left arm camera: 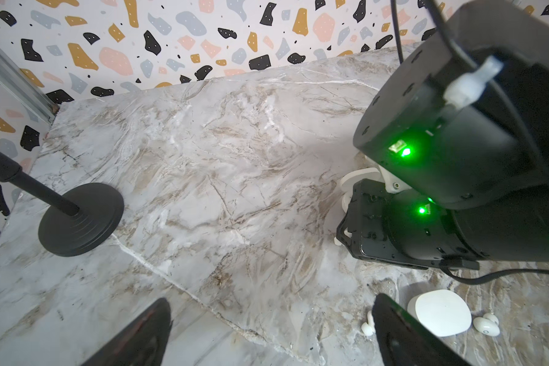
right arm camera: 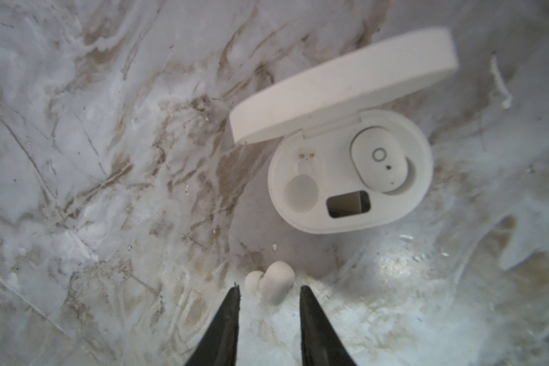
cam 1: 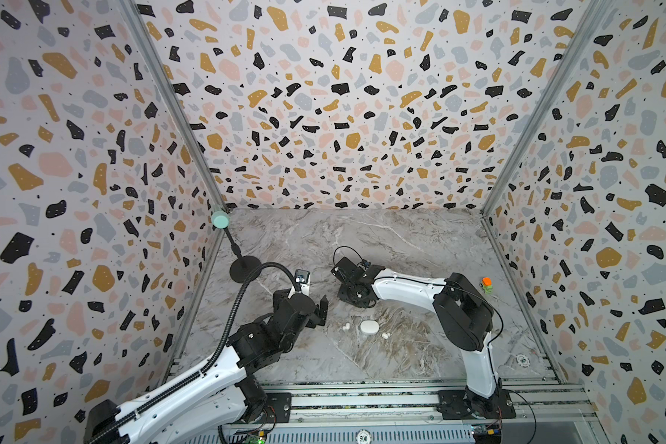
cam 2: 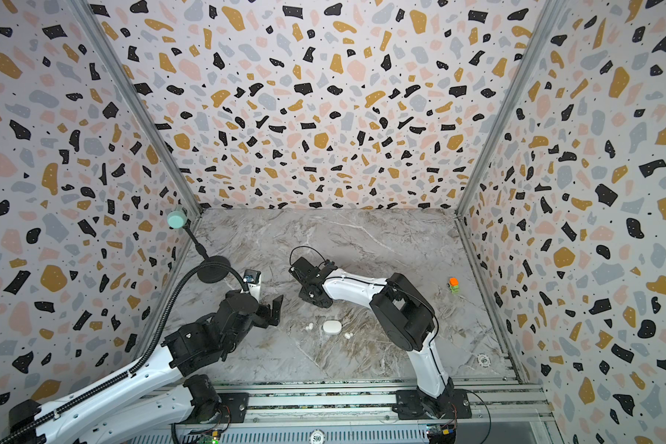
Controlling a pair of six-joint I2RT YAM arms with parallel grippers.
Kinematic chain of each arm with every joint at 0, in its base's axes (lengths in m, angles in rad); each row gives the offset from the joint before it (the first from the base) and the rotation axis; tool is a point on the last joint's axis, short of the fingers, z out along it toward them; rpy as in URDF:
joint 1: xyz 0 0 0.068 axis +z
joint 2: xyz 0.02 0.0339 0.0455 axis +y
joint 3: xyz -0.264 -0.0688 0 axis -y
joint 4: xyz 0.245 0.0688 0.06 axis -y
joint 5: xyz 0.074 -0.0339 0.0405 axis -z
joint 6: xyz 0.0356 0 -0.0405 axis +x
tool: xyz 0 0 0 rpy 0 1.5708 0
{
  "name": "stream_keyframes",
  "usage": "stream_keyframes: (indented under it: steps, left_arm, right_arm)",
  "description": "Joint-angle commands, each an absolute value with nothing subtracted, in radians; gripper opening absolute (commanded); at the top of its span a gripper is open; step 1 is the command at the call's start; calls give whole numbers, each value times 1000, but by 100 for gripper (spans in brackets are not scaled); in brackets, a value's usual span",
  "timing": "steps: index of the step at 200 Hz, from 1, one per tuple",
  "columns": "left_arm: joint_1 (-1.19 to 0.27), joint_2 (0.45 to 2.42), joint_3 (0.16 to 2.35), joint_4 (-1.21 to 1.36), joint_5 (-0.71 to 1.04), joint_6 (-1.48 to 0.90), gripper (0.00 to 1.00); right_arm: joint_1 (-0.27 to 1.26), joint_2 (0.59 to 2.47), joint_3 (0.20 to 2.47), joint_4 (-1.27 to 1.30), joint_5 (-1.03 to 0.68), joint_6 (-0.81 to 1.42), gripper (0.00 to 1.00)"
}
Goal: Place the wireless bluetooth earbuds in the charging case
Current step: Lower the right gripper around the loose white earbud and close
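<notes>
Right wrist: your right claw (right arm camera: 268,289), part open, straddles the earbud (right arm camera: 277,279) without gripping; likely light and slick, so pinch its rounded body squarely.

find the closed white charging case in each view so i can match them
Both top views: closed case lies below centre, on the front middle of the table.
Left wrist: closed case sits low on the right of the picture.
Right wrist: not in it; an open case shows instead.
Shared landmark: the loose earbuds flanking it.
</notes>
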State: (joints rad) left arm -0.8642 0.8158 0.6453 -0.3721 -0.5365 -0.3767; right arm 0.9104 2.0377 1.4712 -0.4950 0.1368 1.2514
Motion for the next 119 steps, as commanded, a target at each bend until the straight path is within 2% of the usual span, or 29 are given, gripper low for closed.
stream_keyframes:
  steps: [1,119]
  left_arm:
    - [-861,816,638,-342,-537,-359,100]
    - [-861,822,637,-337,-531,-358,100]
  right_arm:
    - [905,2048,1503,-530,134,1244,32]
    - [903,2064,1516,-538,126,1238,29]
